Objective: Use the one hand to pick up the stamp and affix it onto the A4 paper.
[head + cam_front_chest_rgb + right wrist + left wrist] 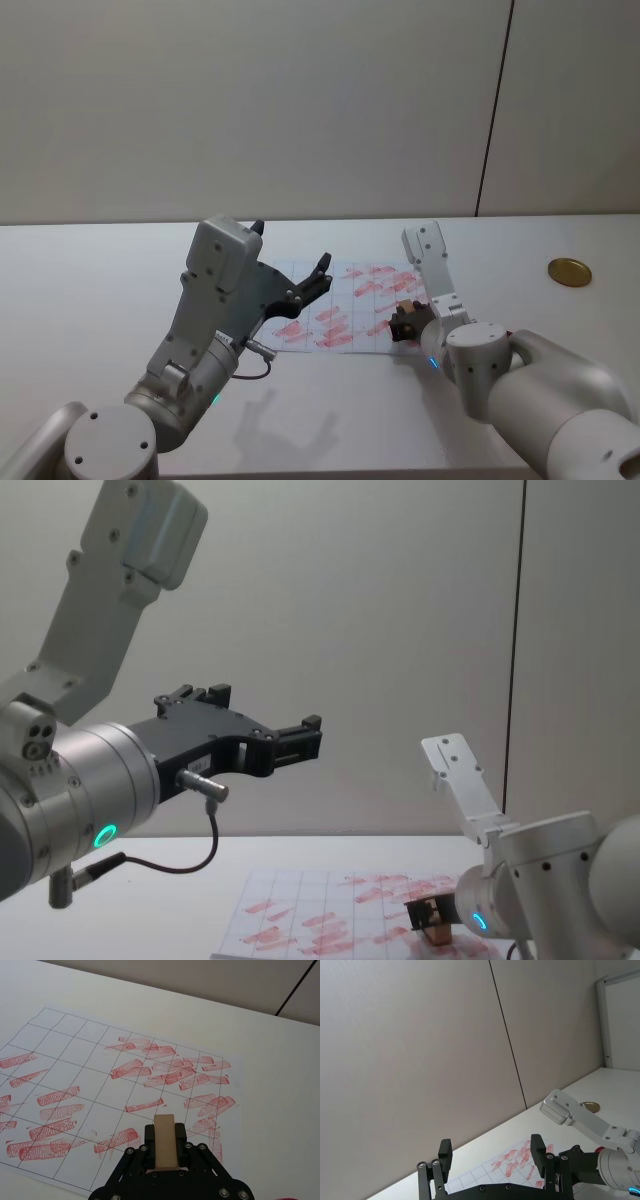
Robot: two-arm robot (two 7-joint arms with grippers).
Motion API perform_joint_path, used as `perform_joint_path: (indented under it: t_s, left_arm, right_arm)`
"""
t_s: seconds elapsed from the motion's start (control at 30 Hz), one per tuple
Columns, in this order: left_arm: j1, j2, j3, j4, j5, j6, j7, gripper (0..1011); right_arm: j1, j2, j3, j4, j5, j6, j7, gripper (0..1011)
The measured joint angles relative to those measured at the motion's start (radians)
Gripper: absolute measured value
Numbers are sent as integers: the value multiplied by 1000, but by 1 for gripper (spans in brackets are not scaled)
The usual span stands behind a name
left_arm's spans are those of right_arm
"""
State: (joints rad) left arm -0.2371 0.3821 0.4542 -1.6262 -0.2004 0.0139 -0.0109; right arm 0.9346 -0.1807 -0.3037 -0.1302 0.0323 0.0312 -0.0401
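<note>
Stamp (165,1142) first: the small tan wooden block sits pinched in my right hand (165,1135), whose black jaws are closed on its two sides so that its long face stands up between them. From the head view the right hand (405,322) hangs at the right end of the A4 paper (340,300), on the side toward the counter's near edge, with the stamp (408,318) low at that corner of the sheet. From the chest view the block (437,927) is down at the level of the paper (300,900), but I cannot tell whether its bottom face touches the sheet. The paper lies flat about midway along the counter (100,280), gridded and covered with red oblong marks (132,1067), thickest toward its right end. A gold disc (569,271) lies well apart, near the counter's right edge. My left hand (491,1152) is raised above the paper's left end, clear of it, its jaws spread wide with nothing between them; that arm's ring (104,834) glows green, while the ring (478,921) on my right arm shows blue.
</note>
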Motion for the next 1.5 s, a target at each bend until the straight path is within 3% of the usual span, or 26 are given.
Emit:
perform_joint_path:
  t_s: [1.5]
  left_arm:
    - [0, 0, 0, 0, 0, 0, 0, 993]
  right_arm:
    - [22, 12, 74, 53, 19, -14, -7, 223]
